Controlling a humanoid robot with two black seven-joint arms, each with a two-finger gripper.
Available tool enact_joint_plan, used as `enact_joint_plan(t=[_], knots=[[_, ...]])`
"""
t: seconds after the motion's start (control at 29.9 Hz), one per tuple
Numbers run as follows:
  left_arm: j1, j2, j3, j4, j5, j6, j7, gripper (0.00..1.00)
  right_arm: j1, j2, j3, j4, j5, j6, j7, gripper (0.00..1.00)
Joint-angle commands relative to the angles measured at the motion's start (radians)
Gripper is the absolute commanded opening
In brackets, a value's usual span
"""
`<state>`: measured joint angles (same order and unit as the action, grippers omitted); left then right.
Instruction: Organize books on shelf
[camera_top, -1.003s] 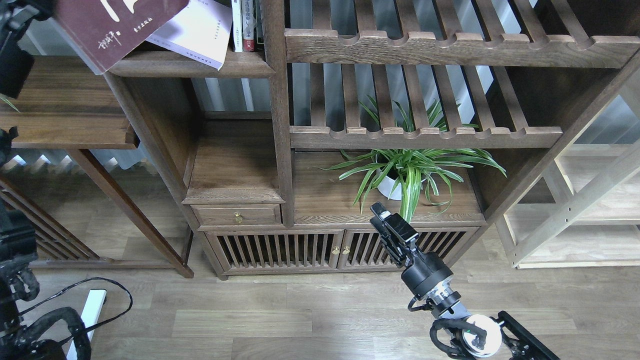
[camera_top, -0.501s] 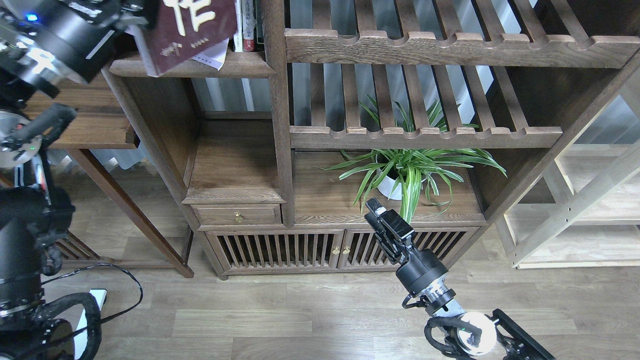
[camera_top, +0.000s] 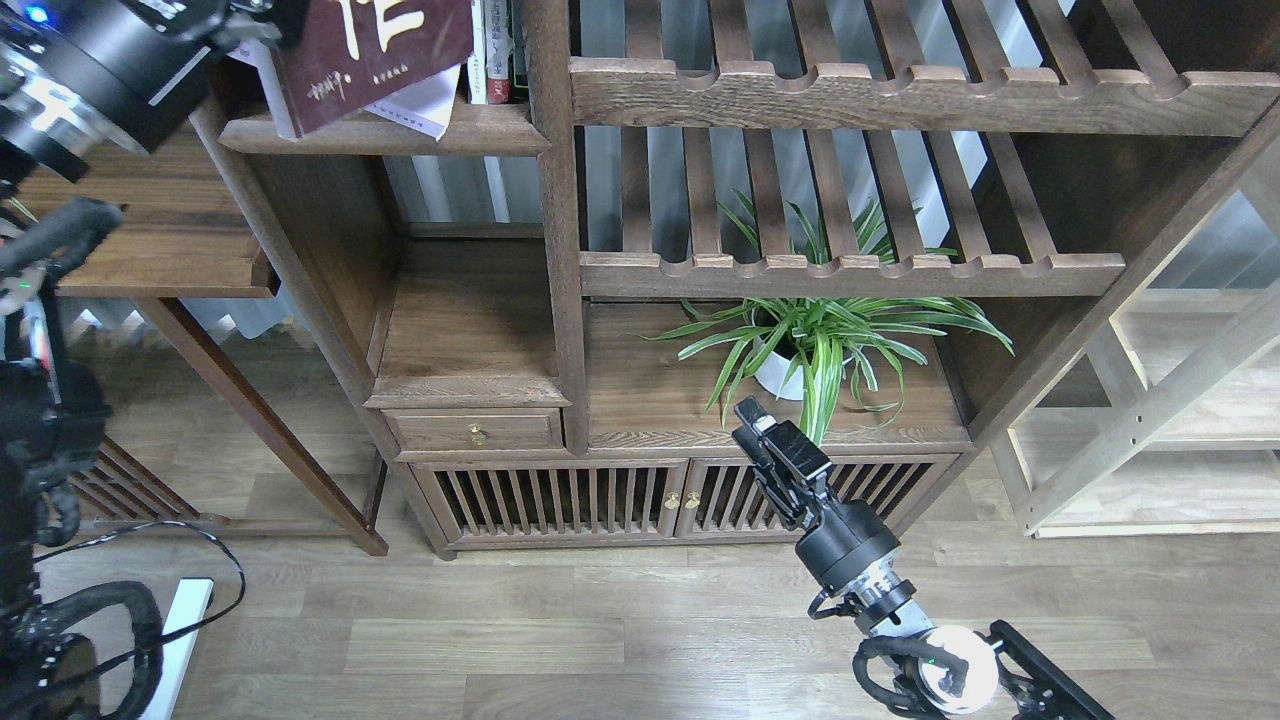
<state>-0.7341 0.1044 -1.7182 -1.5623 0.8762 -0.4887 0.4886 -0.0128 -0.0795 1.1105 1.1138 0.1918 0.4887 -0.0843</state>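
The large dark maroon book (camera_top: 385, 55) with white Chinese characters is tilted over the dark-brown shelf (camera_top: 400, 132) at the top left, its lower left corner past the shelf's front edge. It covers most of the pale lavender-white book (camera_top: 425, 103) lying on the shelf. My left gripper (camera_top: 252, 18) is at the maroon book's left edge, shut on it; the view's top edge cuts off its fingers. A red-spined book stands at the shelf's right end. My right gripper (camera_top: 752, 418) hangs low in front of the cabinet, empty; its fingers cannot be told apart.
Thin upright white- and red-spined books (camera_top: 492, 50) stand at the shelf's right end against the post (camera_top: 555, 200). A potted spider plant (camera_top: 810, 345) sits on the cabinet top behind my right gripper. Slatted shelves (camera_top: 850, 95) fill the right, and a side table (camera_top: 140, 230) stands at the left.
My left arm swung in from the left and carried the maroon book rightward over the shelf and the pale book. My right gripper shifted slightly left.
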Motion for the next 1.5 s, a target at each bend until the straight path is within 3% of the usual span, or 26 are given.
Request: enact_joint_plan(t=[0.0, 0.37, 1.07, 1.47], knots=[[0.001, 0.021, -0.009, -0.015, -0.029, 0.000, 0.000, 0.00, 0.001, 0.004, -0.014, 0.000, -0.002, 0.000, 0.000, 0.59], [0.001, 0.035, -0.077, 0.033, -0.031, 0.000, 0.000, 0.00, -0.004, -0.005, -0.028, 0.003, -0.002, 0.000, -0.002, 0.58], [-0.142, 0.032, -0.006, 0.301, -0.025, 0.000, 0.000, 0.00, -0.010, -0.006, -0.026, 0.024, -0.002, 0.000, -0.002, 0.57], [-0.162, 0.029, -0.006, 0.352, -0.022, 0.000, 0.000, 0.00, -0.027, -0.006, -0.028, 0.028, -0.002, 0.000, -0.002, 0.57]])
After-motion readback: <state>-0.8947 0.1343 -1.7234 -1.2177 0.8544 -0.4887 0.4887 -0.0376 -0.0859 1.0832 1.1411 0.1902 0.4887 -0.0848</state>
